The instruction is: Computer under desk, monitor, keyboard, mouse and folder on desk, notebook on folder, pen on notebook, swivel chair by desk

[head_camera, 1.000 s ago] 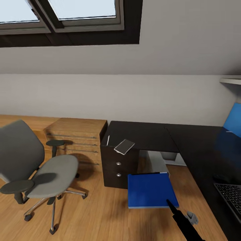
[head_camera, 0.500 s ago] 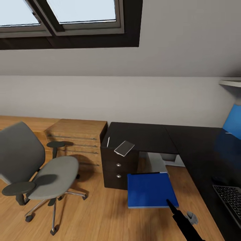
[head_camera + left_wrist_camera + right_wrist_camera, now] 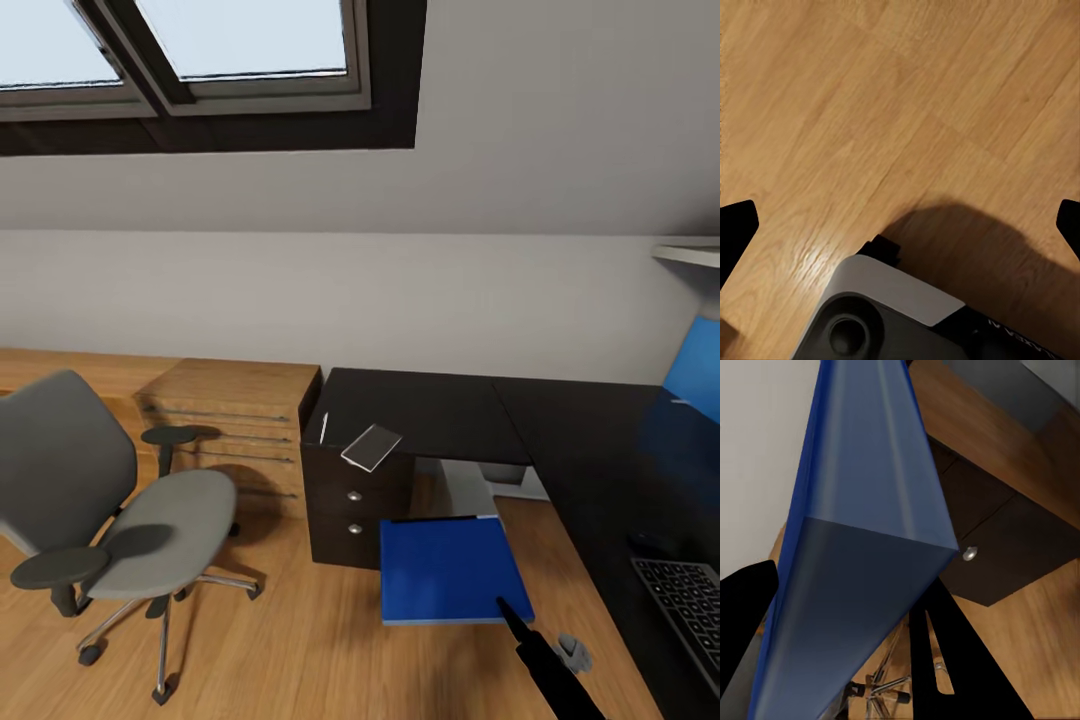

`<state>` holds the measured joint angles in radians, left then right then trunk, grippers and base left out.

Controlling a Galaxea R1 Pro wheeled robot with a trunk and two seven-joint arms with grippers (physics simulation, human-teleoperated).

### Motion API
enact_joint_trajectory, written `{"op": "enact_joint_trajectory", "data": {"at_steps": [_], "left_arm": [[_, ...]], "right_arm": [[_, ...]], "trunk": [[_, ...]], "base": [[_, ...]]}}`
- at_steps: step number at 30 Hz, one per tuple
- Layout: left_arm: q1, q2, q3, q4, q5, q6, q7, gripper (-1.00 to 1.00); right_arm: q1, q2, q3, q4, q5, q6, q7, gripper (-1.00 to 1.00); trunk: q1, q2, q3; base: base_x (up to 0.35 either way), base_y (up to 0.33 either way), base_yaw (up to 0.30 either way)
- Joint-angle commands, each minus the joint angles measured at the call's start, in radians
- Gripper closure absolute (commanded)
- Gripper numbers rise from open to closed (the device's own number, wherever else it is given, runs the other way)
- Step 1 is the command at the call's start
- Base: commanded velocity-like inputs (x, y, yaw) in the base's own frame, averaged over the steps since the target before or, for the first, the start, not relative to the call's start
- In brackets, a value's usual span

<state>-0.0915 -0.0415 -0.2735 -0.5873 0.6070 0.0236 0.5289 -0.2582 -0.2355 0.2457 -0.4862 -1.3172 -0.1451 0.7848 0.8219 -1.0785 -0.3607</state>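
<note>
Head view: blue folder (image 3: pixel 450 570) carried flat above the floor, gripped at its near edge by right hand (image 3: pixel 512 612); bench (image 3: pixel 610 450) lying rightward and ahead. Left hand's (image 3: pixel 900 225) fingers spread, empty.

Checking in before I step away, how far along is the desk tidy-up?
Done: folder is off the swivel chair, and the keyboard lies on the desk. In hand: right pincer holds the folder. Left: set it down, stack notebook and pen, move the chair in.
</note>
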Motion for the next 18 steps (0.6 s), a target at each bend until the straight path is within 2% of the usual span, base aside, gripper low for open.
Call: {"op": "enact_joint_trajectory", "data": {"at_steps": [1,6,11,18], "left_arm": [[-0.001,0.001,-0.006,-0.002,0.005,0.002,0.008,-1.00],[-0.001,0.000,-0.005,-0.002,0.005,0.002,0.008,-1.00],[-0.001,0.001,-0.004,-0.002,0.005,0.002,0.008,-1.00],[-0.001,0.002,-0.004,-0.002,0.005,0.002,0.008,-1.00]], "right_arm": [[-0.001,-0.001,0.009,0.005,-0.009,-0.007,0.002,1.00],[-0.001,-0.001,0.009,0.012,-0.009,-0.008,0.004,1.00],[-0.001,0.018,0.009,0.031,-0.008,-0.008,0.000,1.00],[-0.001,0.026,0.009,0.036,-0.007,-0.008,0.000,1.00]], "trunk": [[-0.004,0.006,0.002],[-0.023,0.041,0.018],[-0.023,0.041,0.018],[-0.023,0.041,0.018]], "base": [[0.000,0.000,0.000],[0.000,0.000,0.000],[0.000,0.000,-0.005],[0.000,0.000,-0.193]]}}
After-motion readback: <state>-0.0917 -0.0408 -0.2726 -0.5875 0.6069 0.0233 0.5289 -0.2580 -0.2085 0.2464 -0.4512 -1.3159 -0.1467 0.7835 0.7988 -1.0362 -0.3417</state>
